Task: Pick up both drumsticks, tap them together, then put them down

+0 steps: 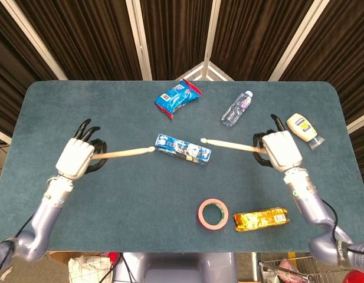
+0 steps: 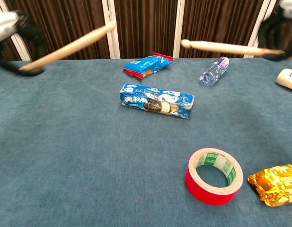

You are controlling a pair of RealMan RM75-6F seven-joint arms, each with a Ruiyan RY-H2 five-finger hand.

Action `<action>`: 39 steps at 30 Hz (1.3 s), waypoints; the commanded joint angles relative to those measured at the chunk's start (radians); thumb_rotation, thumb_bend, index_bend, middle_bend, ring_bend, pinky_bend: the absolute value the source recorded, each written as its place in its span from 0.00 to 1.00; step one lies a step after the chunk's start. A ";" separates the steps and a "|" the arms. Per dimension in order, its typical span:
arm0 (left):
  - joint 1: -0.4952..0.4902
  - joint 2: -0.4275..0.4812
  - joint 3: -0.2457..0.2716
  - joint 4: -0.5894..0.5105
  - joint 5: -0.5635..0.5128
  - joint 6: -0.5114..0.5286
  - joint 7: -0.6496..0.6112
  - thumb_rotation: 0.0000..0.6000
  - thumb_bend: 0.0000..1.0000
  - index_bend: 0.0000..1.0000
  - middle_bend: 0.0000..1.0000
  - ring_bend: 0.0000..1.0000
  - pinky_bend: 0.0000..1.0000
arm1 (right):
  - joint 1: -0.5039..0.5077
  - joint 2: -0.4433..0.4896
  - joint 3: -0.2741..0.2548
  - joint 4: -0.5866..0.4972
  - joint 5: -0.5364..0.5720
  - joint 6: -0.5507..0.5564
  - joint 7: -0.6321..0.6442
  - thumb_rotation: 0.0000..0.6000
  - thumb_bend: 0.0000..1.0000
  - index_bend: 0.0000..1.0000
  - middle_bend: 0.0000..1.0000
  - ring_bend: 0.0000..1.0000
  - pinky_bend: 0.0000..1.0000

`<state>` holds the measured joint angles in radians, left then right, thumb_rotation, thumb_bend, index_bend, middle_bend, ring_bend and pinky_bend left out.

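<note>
Pale wood, smooth and tapered: the left drumstick (image 1: pixel 126 153) is gripped at its butt by the white left hand (image 1: pixel 77 158) at mid-left, tip near the blue rectangular cookie box (image 1: pixel 183 148). The right drumstick (image 1: pixel 232 146) sits in the curled right hand (image 1: pixel 281 150) at mid-right, apparently raised. Teal felt table (image 1: pixel 64 112) lies bare between hands and edges. Glossy red tape roll (image 1: pixel 213 213) occupies lower centre.

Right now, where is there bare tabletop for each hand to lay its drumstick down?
Left of the cookie box the cloth lies bare under the left hand. Bare too between the water bottle, mayonnaise bottle and gold snack bar, under the right hand. The middle is crowded.
</note>
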<state>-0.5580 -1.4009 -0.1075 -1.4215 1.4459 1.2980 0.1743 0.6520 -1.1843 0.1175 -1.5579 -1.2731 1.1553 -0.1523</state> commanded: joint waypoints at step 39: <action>0.028 -0.118 0.085 0.244 -0.051 -0.243 0.090 1.00 0.47 0.50 0.50 0.13 0.03 | -0.111 -0.237 -0.090 0.353 -0.130 -0.089 0.062 1.00 0.46 0.59 0.51 0.43 0.04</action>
<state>-0.5284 -1.5237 -0.0169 -1.1635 1.4078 1.0645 0.2455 0.5384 -1.4272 0.0135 -1.1852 -1.4249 1.0835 -0.0687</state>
